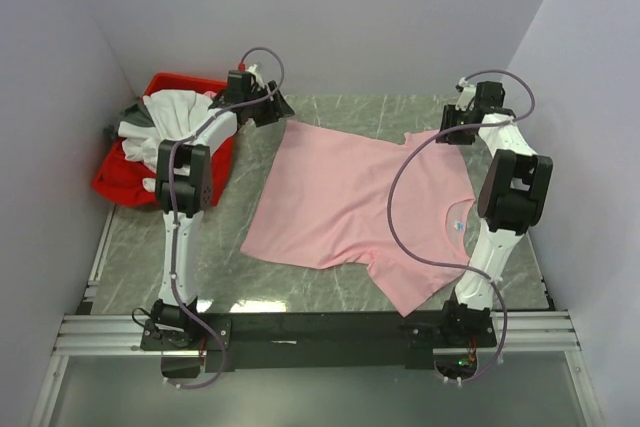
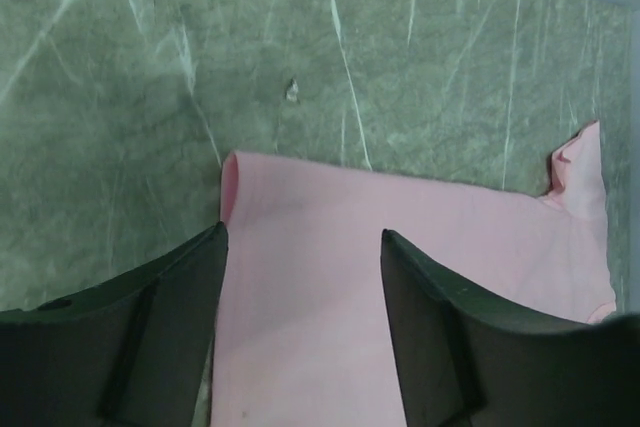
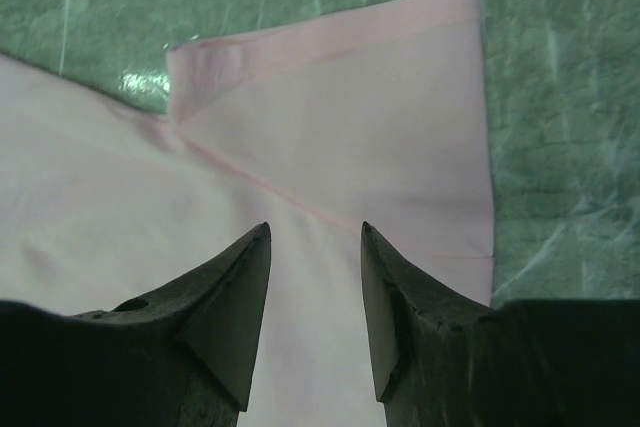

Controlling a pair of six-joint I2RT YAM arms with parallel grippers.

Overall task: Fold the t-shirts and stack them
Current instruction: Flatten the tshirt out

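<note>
Marble table (image 1: 150, 247), pink t-shirt (image 1: 350, 197), red bin (image 1: 115, 185)

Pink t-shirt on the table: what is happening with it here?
Two robot arms are working on the pink t-shirt, which lies spread flat on the table. The left pincer hangs open over a hem corner, the right pincer open over a sleeve; neither grips cloth. Other shirts sit in the red bin.
</note>
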